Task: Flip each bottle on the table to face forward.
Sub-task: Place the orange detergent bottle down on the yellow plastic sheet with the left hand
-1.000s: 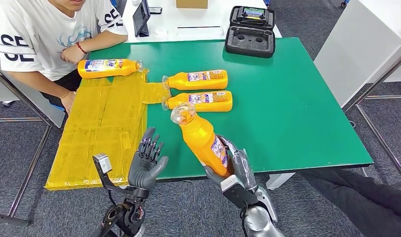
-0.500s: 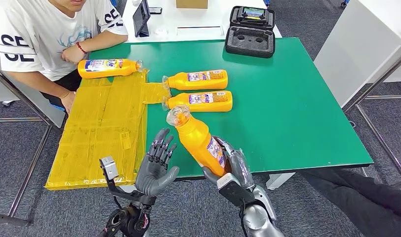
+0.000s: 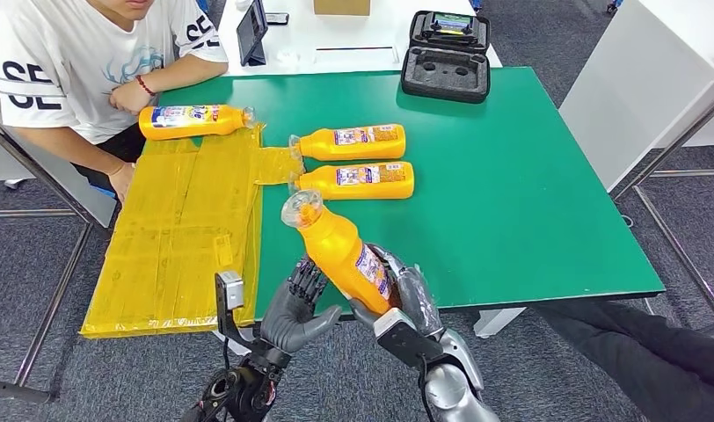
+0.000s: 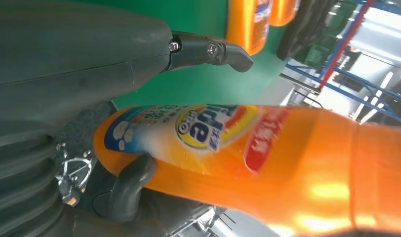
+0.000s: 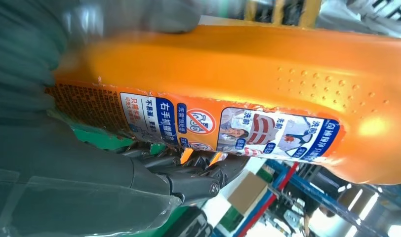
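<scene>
The right hand point(image 3: 404, 299) sits at the near edge of the desk point(image 3: 512, 193). Its fingers point(image 3: 417, 286) are clamped on the base of the held bottle point(image 3: 336, 251), an orange bottle raised off the desk and tilted, with its clear cap end pointing up, away from the robot and toward its left. In the right wrist view the same bottle point(image 5: 238, 94) shows its printed back label, with dark fingers point(image 5: 188, 182) wrapped under it.

The left hand point(image 3: 299, 308) is just beside the held bottle on its left side, palm turned toward it. Its fingers point(image 3: 305, 280) are apart and stand close to the bottle's lower body; whether they touch it cannot be told from the head view. In the left wrist view the held bottle point(image 4: 248, 158) lies directly in front of the palm with its front label visible, and a dark fingertip point(image 4: 228, 52) of the left hand point(image 4: 80, 74) extends clear of it.

Farther out, two more orange bottles lie on their sides on the green surface, caps toward the robot's left: the nearer bottle point(image 3: 358, 180) and, just beyond it, the middle bottle point(image 3: 353, 141). They are parallel and close together.

A yellow sheet point(image 3: 182, 233) covers the left part of the desk. At its far edge lies the far bottle point(image 3: 191, 120) on its side, near a seated person point(image 3: 81, 61). A black case point(image 3: 446, 57) rests at the desk's far side.
</scene>
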